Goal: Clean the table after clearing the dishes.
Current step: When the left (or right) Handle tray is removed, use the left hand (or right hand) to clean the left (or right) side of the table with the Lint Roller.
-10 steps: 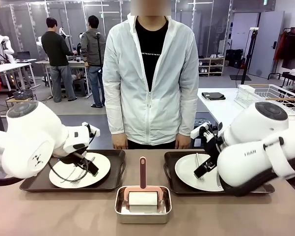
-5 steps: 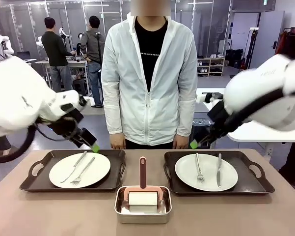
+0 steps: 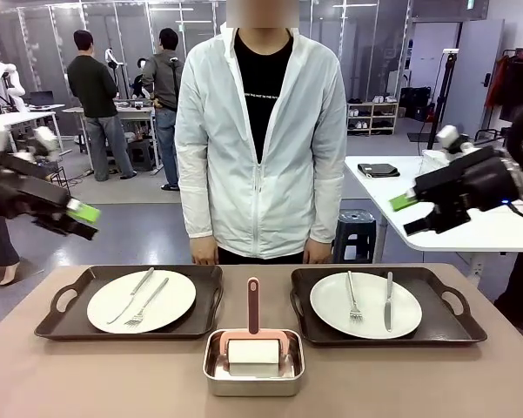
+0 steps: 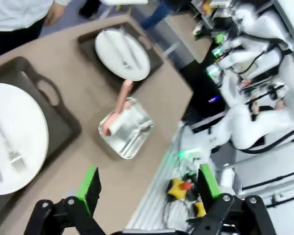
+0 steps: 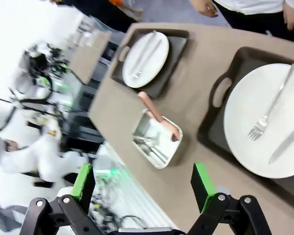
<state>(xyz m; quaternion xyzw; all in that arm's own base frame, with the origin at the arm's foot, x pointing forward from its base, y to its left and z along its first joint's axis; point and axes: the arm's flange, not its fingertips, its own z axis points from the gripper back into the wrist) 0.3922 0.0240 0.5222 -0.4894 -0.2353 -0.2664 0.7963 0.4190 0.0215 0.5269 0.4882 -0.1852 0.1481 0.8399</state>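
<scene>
On the brownish table (image 3: pixel 113 374), two white plates each lie on a dark tray. The left plate (image 3: pixel 141 300) carries a knife and fork, as does the right plate (image 3: pixel 365 305). My left gripper (image 3: pixel 80 221) hangs open, high up and out past the table's left end. High on the right, my right gripper (image 3: pixel 411 215) is open too. In the left wrist view the open left gripper (image 4: pixel 149 183) looks down on the table and a plate (image 4: pixel 14 137). From the right wrist view, the open right gripper (image 5: pixel 142 181) sees a plate (image 5: pixel 266 122) below it.
A steel pan (image 3: pixel 253 370) holding a pink-handled roller (image 3: pixel 253 348) sits at the front middle between the left tray (image 3: pixel 61 318) and the right tray (image 3: pixel 452 322). A person in a white jacket (image 3: pixel 261 139) stands at the far edge, hands hanging. A white side table (image 3: pixel 392 187) stands at the right.
Both arms have lifted from just over the plates and swung outward, the left to the left and the right to the right. The plates and cutlery lie where they did.
</scene>
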